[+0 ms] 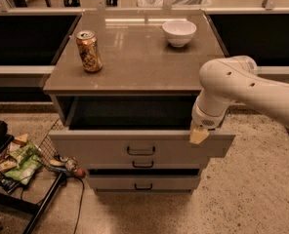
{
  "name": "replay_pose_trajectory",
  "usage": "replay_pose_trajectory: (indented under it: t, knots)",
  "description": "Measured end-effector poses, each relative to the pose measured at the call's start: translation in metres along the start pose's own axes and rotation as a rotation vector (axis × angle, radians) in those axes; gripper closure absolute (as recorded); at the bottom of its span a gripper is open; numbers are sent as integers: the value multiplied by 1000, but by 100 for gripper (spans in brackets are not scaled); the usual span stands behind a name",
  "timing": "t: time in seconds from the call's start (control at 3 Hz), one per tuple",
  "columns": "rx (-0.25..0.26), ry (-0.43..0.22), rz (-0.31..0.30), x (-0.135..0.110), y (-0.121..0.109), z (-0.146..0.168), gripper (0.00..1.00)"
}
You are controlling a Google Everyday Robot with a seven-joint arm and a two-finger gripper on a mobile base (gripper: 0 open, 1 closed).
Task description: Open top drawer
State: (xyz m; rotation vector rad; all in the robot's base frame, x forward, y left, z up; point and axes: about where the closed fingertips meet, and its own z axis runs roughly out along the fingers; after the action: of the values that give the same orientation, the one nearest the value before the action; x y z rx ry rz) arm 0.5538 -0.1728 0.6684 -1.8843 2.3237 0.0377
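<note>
The top drawer (100,148) is the tall grey front with a small black bail handle (141,150). It stands pulled out from the cabinet, and its dark inside (130,113) shows under the cabinet top. My gripper (199,134), on the white arm (232,84), is at the top right edge of the drawer front, to the right of the handle and apart from it. Two shorter drawer fronts (143,164) (143,185) sit below, with the top drawer's front overhanging them.
On the cabinet top (134,67) stand a soda can (89,50) at the left and a white bowl (179,32) at the back right. A wire basket with snack packets (22,160) sits on the floor at the left. Dark shelving runs behind.
</note>
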Motion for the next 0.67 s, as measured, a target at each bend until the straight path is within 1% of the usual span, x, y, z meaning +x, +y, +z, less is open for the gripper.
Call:
replay_pose_trajectory:
  t: [0.33, 0.67]
  knots:
    - [0, 0, 0, -1, 0, -5, 84]
    - [0, 0, 0, -1, 0, -5, 60]
